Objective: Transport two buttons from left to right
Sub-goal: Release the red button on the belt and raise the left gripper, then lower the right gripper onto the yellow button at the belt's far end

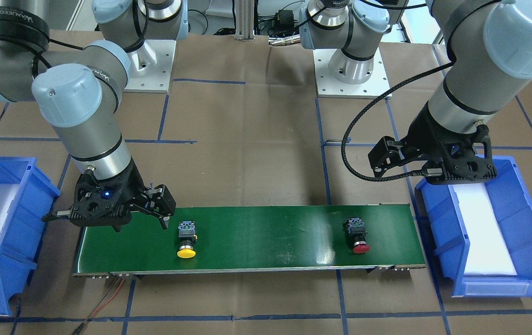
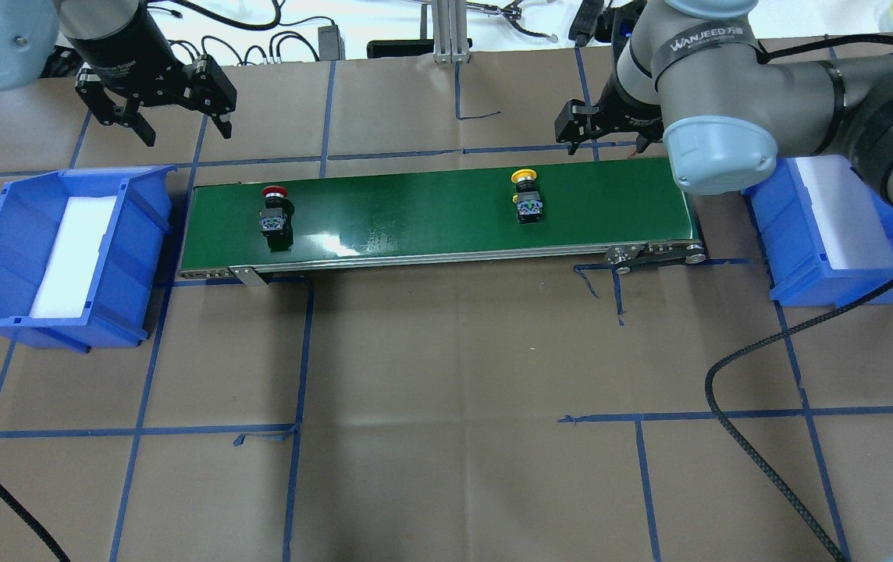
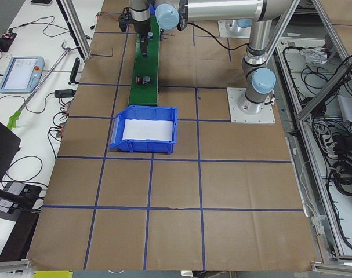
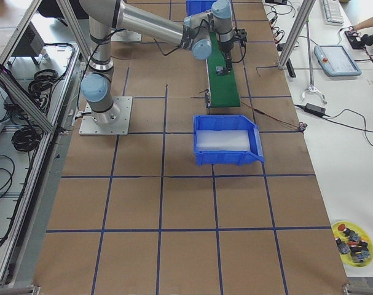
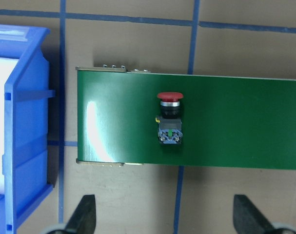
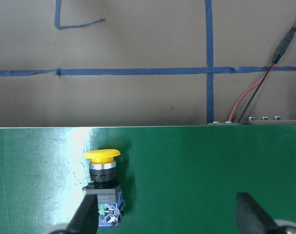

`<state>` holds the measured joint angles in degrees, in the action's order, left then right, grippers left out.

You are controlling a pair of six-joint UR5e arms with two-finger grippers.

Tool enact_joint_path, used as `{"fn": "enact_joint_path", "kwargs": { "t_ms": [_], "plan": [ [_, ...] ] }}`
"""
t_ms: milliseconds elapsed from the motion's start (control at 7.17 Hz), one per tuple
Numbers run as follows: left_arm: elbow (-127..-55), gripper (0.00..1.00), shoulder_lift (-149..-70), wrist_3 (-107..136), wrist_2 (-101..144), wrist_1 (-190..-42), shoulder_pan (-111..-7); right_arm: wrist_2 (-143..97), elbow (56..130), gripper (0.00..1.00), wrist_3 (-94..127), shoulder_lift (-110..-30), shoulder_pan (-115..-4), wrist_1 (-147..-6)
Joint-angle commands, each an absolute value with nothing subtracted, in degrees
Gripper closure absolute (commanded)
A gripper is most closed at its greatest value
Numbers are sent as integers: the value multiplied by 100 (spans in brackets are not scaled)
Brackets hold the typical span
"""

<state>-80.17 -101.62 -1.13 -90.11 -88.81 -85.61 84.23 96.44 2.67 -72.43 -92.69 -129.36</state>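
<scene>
The red-capped button [image 2: 275,212] lies on its side near the left end of the green conveyor belt [image 2: 415,220]. It also shows in the left wrist view [image 5: 169,119]. The yellow-capped button [image 2: 527,197] lies on its side towards the belt's right end and shows in the right wrist view [image 6: 103,183]. My left gripper [image 2: 187,134] is open and empty, raised off the belt's far side near the red button. My right gripper [image 6: 169,199] is open and empty, raised over the belt, its left finger by the yellow button's rear block.
A blue bin [image 2: 134,234] lined with white foam stands off the belt's left end. A second one [image 2: 805,269] stands off the right end. Red and black wires [image 6: 255,90] run from the belt's right end. Brown paper with blue tape lines covers the table.
</scene>
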Motion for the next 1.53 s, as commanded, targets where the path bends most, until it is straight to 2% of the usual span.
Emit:
{"fn": "enact_joint_path", "kwargs": {
  "t_ms": [0, 977, 1116, 1256, 1395],
  "plan": [
    [-8094, 1, -10046, -88, -9035, -8947, -8587, 8306, 9808, 0, 281, -7059, -9272, -12981],
    [-8130, 1, -9976, 97, -8983, -8912, -8604, 8429, 9897, 1, 299, -6610, -9272, -12990],
    [-8139, 1, -9967, 97, -8991, -8912, -8604, 8429, 9888, 8, 299, -6548, -9264, -13008],
    [-8139, 1, -9958, 97, -8983, -8912, -8604, 8446, 9879, 23, 290, -6496, -9255, -13025],
    [-8139, 1, -9958, 131, -8982, -8912, -8604, 8612, 9853, 52, 238, -6495, -9246, -13017]
  ]
}}
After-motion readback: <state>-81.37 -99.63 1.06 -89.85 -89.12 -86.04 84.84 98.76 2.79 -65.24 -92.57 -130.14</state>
